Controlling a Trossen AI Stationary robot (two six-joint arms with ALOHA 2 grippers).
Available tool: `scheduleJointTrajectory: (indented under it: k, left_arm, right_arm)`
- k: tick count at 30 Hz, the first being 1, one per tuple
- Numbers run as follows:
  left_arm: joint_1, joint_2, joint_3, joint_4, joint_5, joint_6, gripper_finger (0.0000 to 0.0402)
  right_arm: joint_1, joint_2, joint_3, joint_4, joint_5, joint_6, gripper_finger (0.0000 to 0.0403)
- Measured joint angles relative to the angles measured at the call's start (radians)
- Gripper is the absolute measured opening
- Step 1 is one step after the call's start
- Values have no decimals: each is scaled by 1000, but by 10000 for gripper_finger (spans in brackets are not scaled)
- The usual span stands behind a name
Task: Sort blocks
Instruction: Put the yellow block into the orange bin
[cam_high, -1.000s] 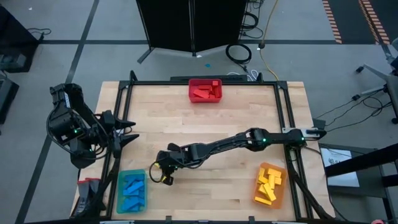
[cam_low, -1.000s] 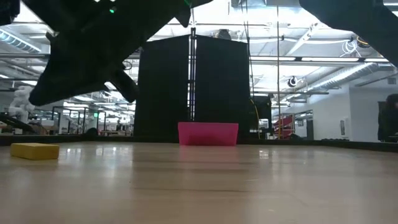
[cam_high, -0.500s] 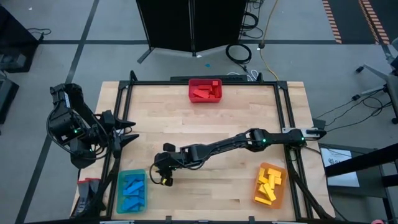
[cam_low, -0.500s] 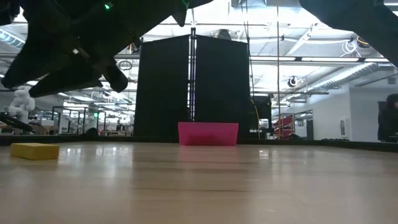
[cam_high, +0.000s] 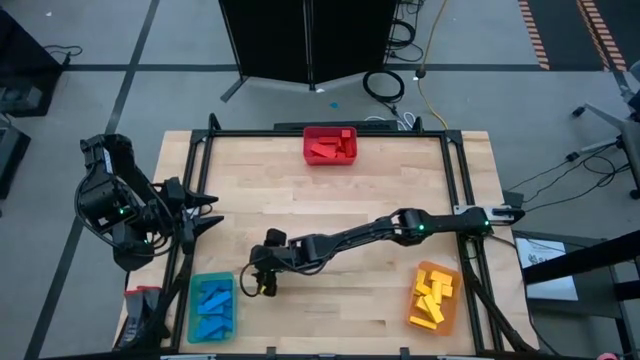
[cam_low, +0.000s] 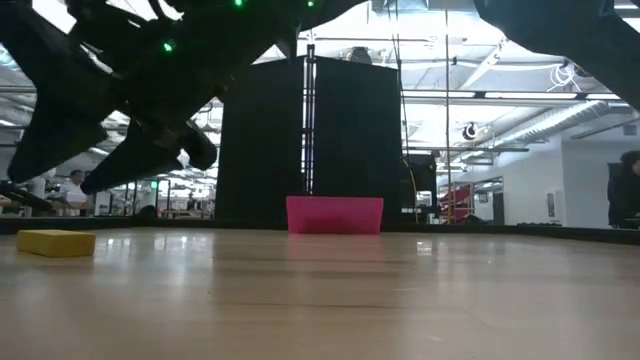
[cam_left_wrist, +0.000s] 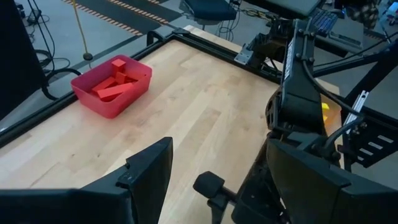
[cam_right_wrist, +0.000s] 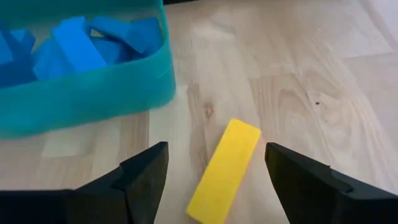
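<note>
While the right claw (cam_right_wrist: 214, 180) hangs spread, one yellow block (cam_right_wrist: 225, 171) lies between its fingers.

Pale smooth wooden table (cam_right_wrist: 298, 74), matt yellow block (cam_right_wrist: 225, 171), plastic teal bin (cam_right_wrist: 87, 99), glossy red plastic bin (cam_left_wrist: 112, 99)

A red bin (cam_high: 331, 147) sits at the table's (cam_high: 330, 200) far edge, a teal bin (cam_high: 213, 307) near left, an orange bin (cam_high: 435, 298) near right.
</note>
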Motion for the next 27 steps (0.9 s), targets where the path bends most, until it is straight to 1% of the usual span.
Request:
scheduleJointTrajectory:
  k: [9, 17, 22, 27]
  left_arm:
    - [0, 0, 0, 1, 0, 0, 264]
    - [0, 1, 0, 1, 0, 0, 264]
    - [0, 5, 0, -2, 0, 0, 264]
    - [0, 5, 0, -2, 0, 0, 264]
  right_arm:
    - [0, 47, 0, 30, 5, 17, 260]
    - [-3, 92, 5, -14, 8, 71, 257]
    - [1, 112, 7, -43, 10, 59, 235]
    - [4, 124, 7, -65, 11, 59, 196]
